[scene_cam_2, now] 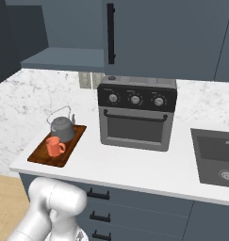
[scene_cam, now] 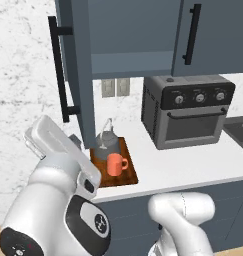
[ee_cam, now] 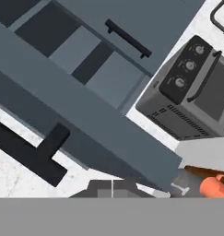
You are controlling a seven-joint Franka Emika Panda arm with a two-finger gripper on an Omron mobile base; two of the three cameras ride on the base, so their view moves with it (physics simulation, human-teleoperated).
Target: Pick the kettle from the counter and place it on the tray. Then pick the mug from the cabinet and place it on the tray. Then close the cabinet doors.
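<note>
The grey kettle (scene_cam: 107, 141) (scene_cam_2: 62, 127) and the orange mug (scene_cam: 115, 164) (scene_cam_2: 53, 147) both stand on the wooden tray (scene_cam: 129, 174) (scene_cam_2: 43, 155) on the white counter (scene_cam: 193, 162). Above them the cabinet (scene_cam: 128, 30) has its left door (scene_cam: 79, 75) swung out, edge-on to me, and its right door (scene_cam: 213, 35) flat against the cabinet front. My gripper (scene_cam: 74, 141) (ee_cam: 112, 188) is shut on nothing, close to the open door's outer face, below its black bar handle (scene_cam: 58, 70) (ee_cam: 30, 154). In the hand view the open door (ee_cam: 85, 120) crosses the picture, with the mug (ee_cam: 217, 186) at the lower right.
A grey toaster oven (scene_cam: 188, 110) (scene_cam_2: 137, 113) sits on the counter right of the tray. A dark sink (scene_cam_2: 215, 157) lies at the far right. The wall behind is white marble with outlets (scene_cam: 115, 87). Drawers with black handles (scene_cam_2: 98, 194) run below the counter.
</note>
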